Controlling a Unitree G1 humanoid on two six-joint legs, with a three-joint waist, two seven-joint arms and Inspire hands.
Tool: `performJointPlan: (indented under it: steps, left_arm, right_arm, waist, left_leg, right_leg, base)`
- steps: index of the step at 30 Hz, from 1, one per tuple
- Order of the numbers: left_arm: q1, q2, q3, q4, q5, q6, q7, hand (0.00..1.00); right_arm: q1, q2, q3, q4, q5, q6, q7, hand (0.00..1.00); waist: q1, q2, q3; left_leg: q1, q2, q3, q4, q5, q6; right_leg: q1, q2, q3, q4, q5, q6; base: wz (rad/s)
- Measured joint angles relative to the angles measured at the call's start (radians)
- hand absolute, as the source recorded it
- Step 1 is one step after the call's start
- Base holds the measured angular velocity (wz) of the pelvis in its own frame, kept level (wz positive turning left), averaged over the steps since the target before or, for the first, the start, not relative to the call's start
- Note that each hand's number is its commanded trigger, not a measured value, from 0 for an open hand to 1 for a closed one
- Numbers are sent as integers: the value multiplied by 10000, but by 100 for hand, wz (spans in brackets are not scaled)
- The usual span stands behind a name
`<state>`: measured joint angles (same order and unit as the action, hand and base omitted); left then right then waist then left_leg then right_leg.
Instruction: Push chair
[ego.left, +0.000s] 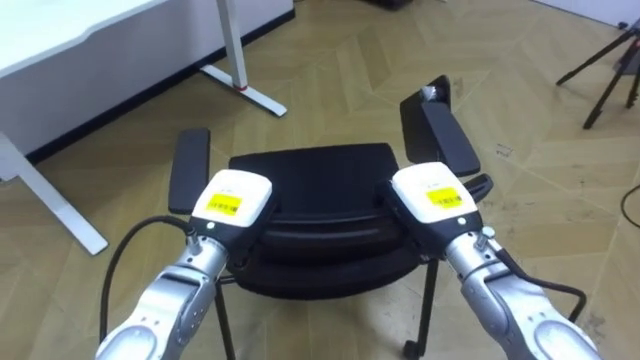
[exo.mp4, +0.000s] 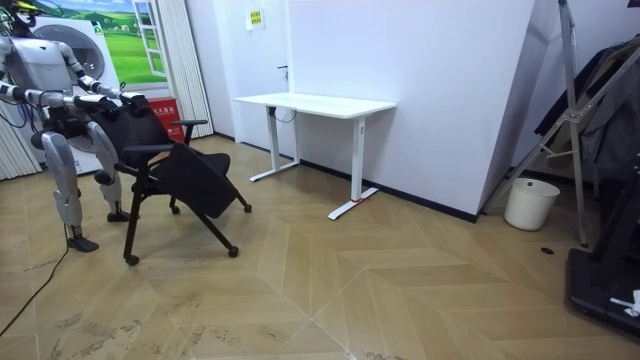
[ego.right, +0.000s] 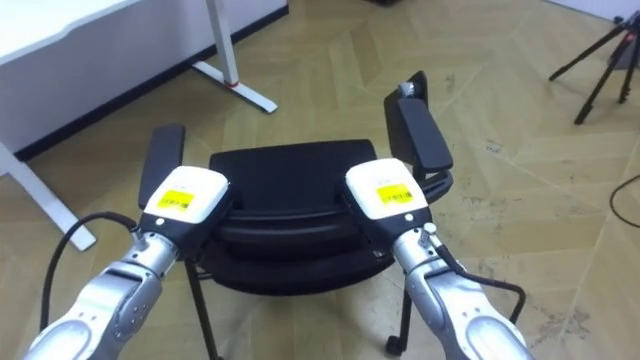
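Observation:
A black office chair (ego.left: 315, 170) stands on the wood floor right in front of me, its seat facing away, with one armrest (ego.left: 190, 165) on the left and another (ego.left: 445, 135) on the right. My left hand (ego.left: 232, 198) rests against the left part of the backrest's top edge. My right hand (ego.left: 432, 195) sits against the right part. Both hands' fingers are hidden behind their backs and the backrest. In the room view I stand behind the chair (exo.mp4: 185, 170), arms stretched to its back, and the chair's backrest leans toward me.
A white desk (ego.left: 100, 40) with a white leg and foot (ego.left: 245, 92) stands ahead to the left, against the wall (exo.mp4: 420, 90). A dark tripod (ego.left: 610, 60) is at the far right. A white bin (exo.mp4: 530, 203) sits by the wall further on. Open floor lies beyond the chair.

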<state>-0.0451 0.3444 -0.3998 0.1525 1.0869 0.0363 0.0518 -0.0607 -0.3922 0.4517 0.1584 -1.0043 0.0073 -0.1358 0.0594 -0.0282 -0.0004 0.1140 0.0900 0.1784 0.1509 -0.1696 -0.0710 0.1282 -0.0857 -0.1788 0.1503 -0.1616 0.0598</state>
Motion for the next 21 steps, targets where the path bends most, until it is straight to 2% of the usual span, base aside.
performJointPlan:
  steps: [10, 11, 14, 18, 21]
  left_arm:
    - [-10, 4, -13, 4, 26, -10, -71, 100]
    - [-10, 6, -13, 4, 29, -9, -83, 100]
    - [-13, 123, -13, -120, 69, -24, -190, 100]
    - [-10, 193, 10, -79, 74, -160, -227, 100]
    - [-71, 203, 114, 268, 80, -438, -205, 100]
  right_arm:
    - [12, 49, 1, 176, 82, -63, -189, 100]
    - [12, 51, 16, 188, 91, -58, -206, 100]
    - [41, 52, 63, 220, 203, -73, -296, 100]
    - [85, 67, 79, 288, 190, -183, -333, 100]
    - [87, 89, 61, 378, 107, -283, -195, 100]
  waist:
    - [1, -65, 40]
    - [7, -140, 77]
    - [3, -208, 51]
    - [3, -285, 45]
    - [108, -334, 74]
  left_leg:
    - [-3, 3, -28, 35, 0, 0]
    - [-8, 4, -36, 48, 0, 0]
    - [-111, 15, -173, 165, 0, 0]
    - [-172, 61, -231, 435, -7, -10]
    - [-431, 239, -252, 1150, -163, -104]
  right_leg:
    - [33, -2, -17, 5, -1, 1]
    - [35, -4, -31, 6, -3, -1]
    - [36, -12, -185, 14, -46, -34]
    - [54, 3, -229, 59, -70, -65]
    - [35, 73, -334, 420, -291, -193]
  base:
    - [1]
    - [4]
    - [12]
    - [3]
    - [8]
